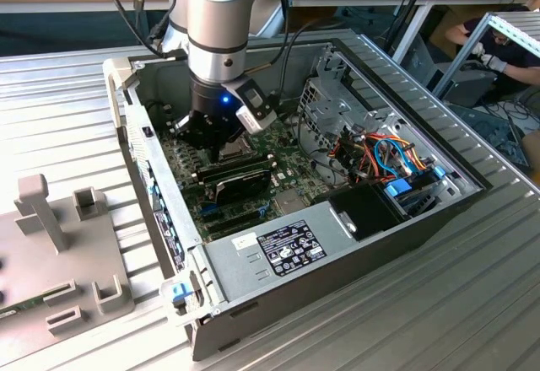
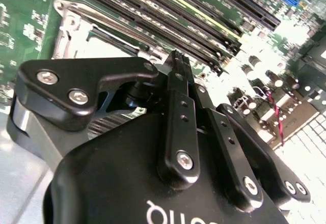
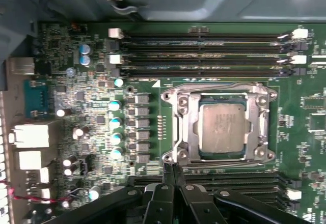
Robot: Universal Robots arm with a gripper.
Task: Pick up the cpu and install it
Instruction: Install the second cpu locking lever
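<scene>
In the first wrist view the cpu (image 3: 222, 128), a small square chip with a dull silvery top, lies flat in the socket on the green motherboard (image 3: 153, 94). The shiny metal socket frame (image 3: 179, 127) surrounds it. My gripper (image 3: 170, 167) is shut with nothing between its black fingers. Its tips hang just outside the frame's edge, apart from the cpu and near the memory slots (image 3: 229, 178). In the second wrist view the closed fingertips (image 2: 175, 61) point down at the board beside the frame (image 2: 66, 23). In the exterior view the gripper (image 1: 221, 139) is low inside the open computer case (image 1: 354, 249).
Memory slots (image 3: 204, 46) run along both sides of the socket. The case holds a power supply (image 1: 283, 249), a drive cage (image 1: 333, 105) and coloured cables (image 1: 380, 156). A grey fixture (image 1: 59, 244) stands on the exterior view's left. A person (image 1: 498, 46) sits at the back right.
</scene>
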